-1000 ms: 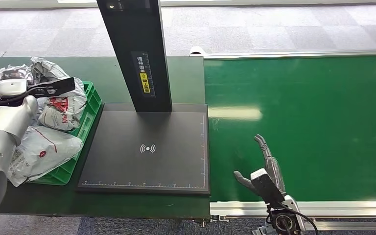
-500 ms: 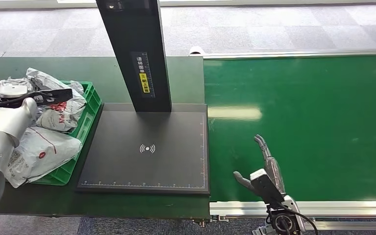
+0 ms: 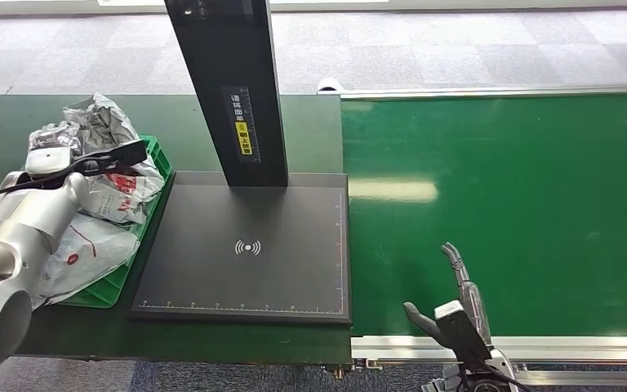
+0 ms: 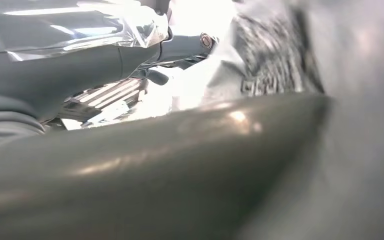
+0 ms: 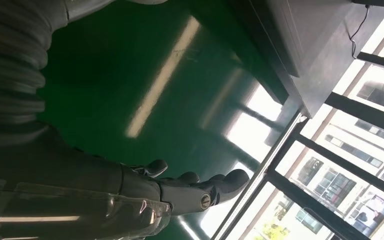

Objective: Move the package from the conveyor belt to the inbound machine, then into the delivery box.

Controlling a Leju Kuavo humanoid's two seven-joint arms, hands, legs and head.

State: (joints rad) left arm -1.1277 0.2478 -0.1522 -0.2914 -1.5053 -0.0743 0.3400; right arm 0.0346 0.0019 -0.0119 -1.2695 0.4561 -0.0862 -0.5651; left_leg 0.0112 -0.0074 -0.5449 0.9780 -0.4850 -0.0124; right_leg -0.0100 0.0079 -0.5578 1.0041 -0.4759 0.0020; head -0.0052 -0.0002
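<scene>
Packages (image 3: pixel 102 175) heaped in the green box (image 3: pixel 153 175), left hand (image 3: pixel 114 155) over them, grip indeterminate. Right hand (image 3: pixel 457 298) above the belt (image 3: pixel 522 204), fingers spread, empty.

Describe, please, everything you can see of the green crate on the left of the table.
The green crate looks like moulded plastic with slotted walls. It sits upright on the dark green table, at the left edge of the black scanner plate, seemingly touching it. Crumpled white and grey packages with red print fill it and spill over its rim, hiding most of it. The left hand hovers over the pile; whether it grips a package cannot be told.
</scene>
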